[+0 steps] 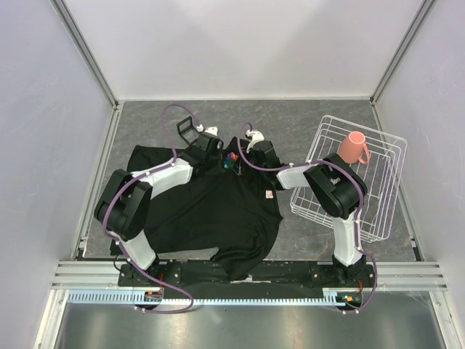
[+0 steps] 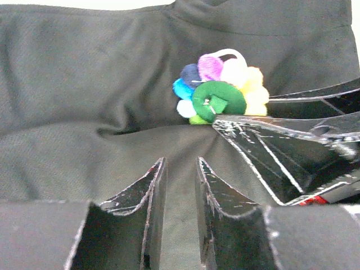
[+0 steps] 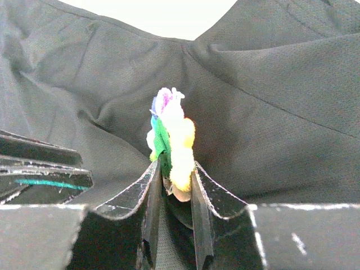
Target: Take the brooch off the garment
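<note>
On the garment (image 2: 84, 84) sits a fluffy, multicoloured brooch (image 2: 219, 90).

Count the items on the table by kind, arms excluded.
T-shirt: 1
brooch: 1
wire basket: 1
mug: 1
black frame: 1
Total: 5

Pale, evenly lit wall panels (image 1: 240, 43) framed by aluminium posts (image 1: 85, 51) enclose a mottled grey table (image 1: 290, 120); a ridged metal rail (image 1: 410, 275) runs along its near edge.
</note>
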You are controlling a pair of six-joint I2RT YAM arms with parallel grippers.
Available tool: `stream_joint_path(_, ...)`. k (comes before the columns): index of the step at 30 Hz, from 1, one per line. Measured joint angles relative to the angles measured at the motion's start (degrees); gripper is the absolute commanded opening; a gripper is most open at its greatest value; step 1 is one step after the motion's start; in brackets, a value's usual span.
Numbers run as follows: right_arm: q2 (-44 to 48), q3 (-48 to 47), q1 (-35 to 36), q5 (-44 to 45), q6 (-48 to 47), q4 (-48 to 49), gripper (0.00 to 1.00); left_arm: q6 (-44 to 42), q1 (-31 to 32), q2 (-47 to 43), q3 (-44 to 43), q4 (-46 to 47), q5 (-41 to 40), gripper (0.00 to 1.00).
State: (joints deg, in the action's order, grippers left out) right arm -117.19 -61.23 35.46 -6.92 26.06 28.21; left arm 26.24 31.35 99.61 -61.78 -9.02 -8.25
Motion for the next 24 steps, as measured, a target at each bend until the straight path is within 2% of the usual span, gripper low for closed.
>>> stream_joint_path(1,0.0,0.2,-0.3,-0.8,0.5,0.5,0.40,0.6,-0.7,-0.5,0.9,0.6,1.0,0.34)
stream_joint_path(5,0.0,1.1,-0.7,-2.8,1.8,1.7,0.48,2.5,-3.4,-1.1,3.5,3.0,4.5,0.33)
stream_joint_path(10,0.0,2.3,-0.9,-4.3,2.9,4.2,0.61,4.3,-3.8,-0.9,3.9,4.6,8.6,0.27)
stream_joint_path(16,1.4,4.1,-0.9,-3.7,2.8,5.2,0.68,7.2,-3.9,-0.7,4.5,4.6,10.5,0.22)
stream_joint_path(24,2.9,5.8,-2.4,-2.0,3.3,5.4,0.68,9.8,-3.9,-0.7,7.6,1.9,11.8,0.21)
